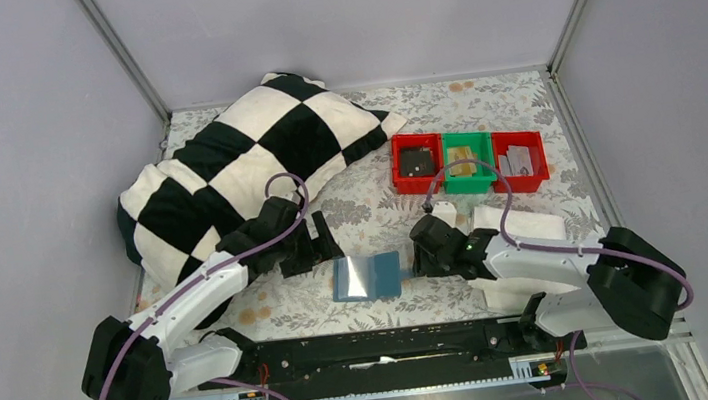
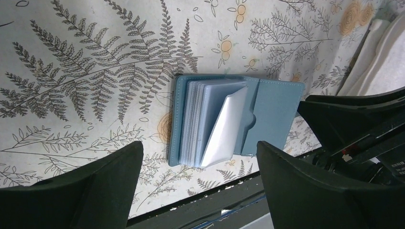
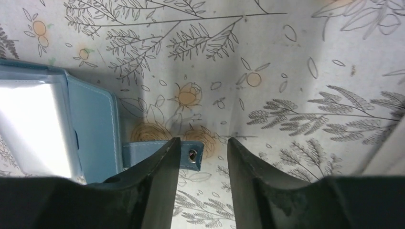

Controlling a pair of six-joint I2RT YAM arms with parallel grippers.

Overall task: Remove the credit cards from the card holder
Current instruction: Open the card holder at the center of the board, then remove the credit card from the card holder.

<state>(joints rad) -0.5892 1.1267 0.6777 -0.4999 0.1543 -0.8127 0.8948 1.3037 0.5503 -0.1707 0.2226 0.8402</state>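
Observation:
The teal-blue card holder [image 1: 369, 277] lies open on the fern-patterned cloth near the front edge. In the left wrist view it [image 2: 277, 109] shows a stack of clear plastic sleeves [image 2: 210, 124], one sleeve standing up; I cannot make out single cards. My left gripper [image 1: 320, 246] hovers just left of it, jaws wide open and empty [image 2: 199, 145]. My right gripper [image 1: 418, 253] is at the holder's right edge, open [image 3: 204, 141]. The snap tab [image 3: 193, 155] sticks out between its fingers, partly hidden by the left finger [image 3: 157, 176].
A black-and-white checked pillow [image 1: 235, 163] fills the back left. Two red bins [image 1: 417, 163] [image 1: 521, 161] and a green bin [image 1: 467, 161] stand at the back right. A white folded thing [image 1: 525, 231] lies under the right arm. A black rail [image 1: 386, 342] runs along the front edge.

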